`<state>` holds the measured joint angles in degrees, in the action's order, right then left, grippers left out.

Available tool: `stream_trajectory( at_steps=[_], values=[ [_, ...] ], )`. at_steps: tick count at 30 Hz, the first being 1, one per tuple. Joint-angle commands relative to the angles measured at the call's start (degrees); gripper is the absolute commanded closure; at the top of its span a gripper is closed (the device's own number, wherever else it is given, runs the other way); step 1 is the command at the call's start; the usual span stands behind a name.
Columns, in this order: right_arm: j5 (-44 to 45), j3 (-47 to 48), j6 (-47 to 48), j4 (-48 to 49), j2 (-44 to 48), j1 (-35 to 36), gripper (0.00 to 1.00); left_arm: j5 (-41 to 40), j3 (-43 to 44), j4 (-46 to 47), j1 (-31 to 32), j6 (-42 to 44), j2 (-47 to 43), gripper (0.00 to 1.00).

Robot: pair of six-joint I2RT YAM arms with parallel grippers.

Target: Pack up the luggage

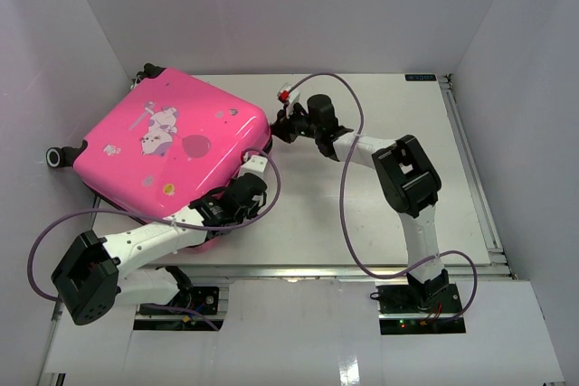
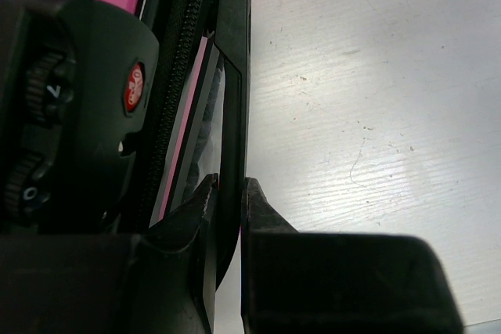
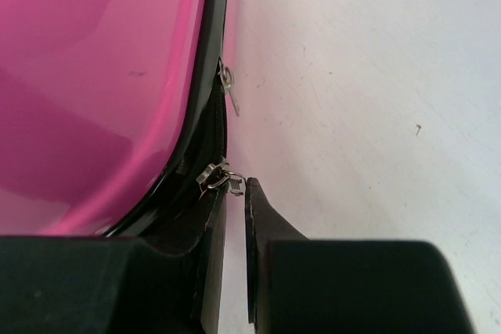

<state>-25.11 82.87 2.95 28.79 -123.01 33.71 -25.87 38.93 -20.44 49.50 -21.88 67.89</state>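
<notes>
We see the pink suitcase (image 1: 163, 146) lying flat, printed shell up, on the far-left part of the bench (image 1: 389, 97). It sits on a diagonal. Its long axis runs from the bench's far-left corner toward the middle, slanting nearer as it goes. The wheel end points far-left, with one black wheel (image 1: 56, 158) out by the left edge near the wall and the other (image 1: 149, 70) at the far edge. The opposite end points near-right.

On the left and far sides the shell sits close to the white walls (image 1: 54, 42). To its right, bench surface runs to the right edge, crossed by the right arm (image 1: 407, 178). The narrower strip along the near edge holds the left arm (image 1: 145, 241).

The left arm lies low from its base at the near-left, its forearm angled up and right to the suitcase's near-right side. There the left claw (image 2: 228, 192) is drawn narrow, pinching the black rim strip beside the combination lock (image 2: 47, 115).

The right arm rises from the near-right base, bends at the elbow, and reaches left to the suitcase's right corner. The right claw (image 3: 235, 192) is pressed together, with the tab of a metal zipper pull (image 3: 219, 175) nipped at its tips. A second pull (image 3: 228, 87) hangs further along the same black seam.
</notes>
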Motion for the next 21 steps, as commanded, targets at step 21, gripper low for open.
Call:
stream_trajectory(
  at_steps=[21],
  values=[
    [-2.5,16.5,-9.5,17.6,-15.3,-3.9,0.92,1.3,0.2,5.7,3.9,1.0,-0.5,1.0]
  ],
)
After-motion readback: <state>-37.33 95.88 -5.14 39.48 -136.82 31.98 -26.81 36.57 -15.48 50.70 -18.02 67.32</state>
